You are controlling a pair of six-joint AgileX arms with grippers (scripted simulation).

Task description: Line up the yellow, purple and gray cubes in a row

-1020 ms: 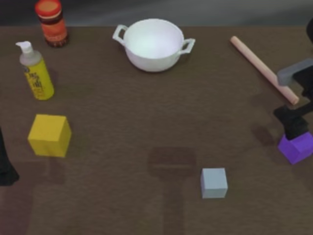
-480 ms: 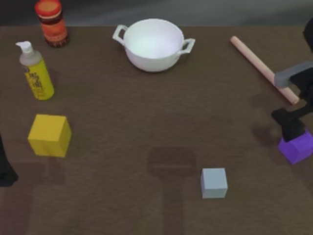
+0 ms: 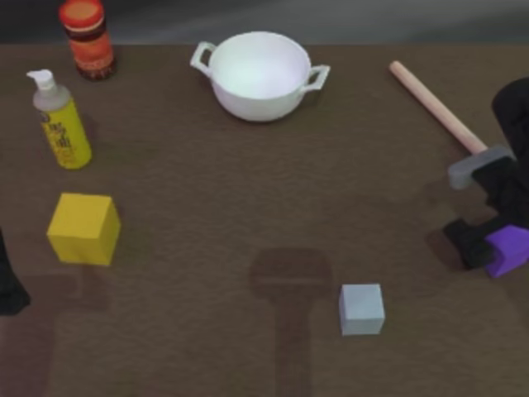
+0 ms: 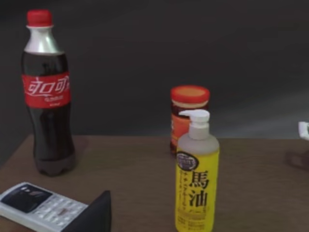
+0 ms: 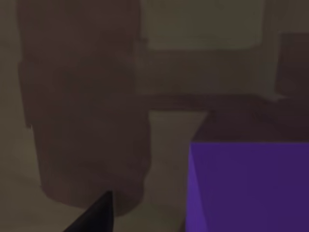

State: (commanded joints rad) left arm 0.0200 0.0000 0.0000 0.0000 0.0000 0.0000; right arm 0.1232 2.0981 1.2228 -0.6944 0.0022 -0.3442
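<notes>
purple cube (image 3: 510, 248) at right hand (image 3: 488, 248), table's right edge

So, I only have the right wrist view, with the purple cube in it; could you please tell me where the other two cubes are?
Observer: The yellow cube sits at the table's left, in front of the pump bottle.
Operator: And the gray one?
Observer: The gray cube sits near the front edge, left of the purple cube where the right gripper is.
Operator: And the left arm?
Observer: The left gripper is parked at the left edge.
</notes>
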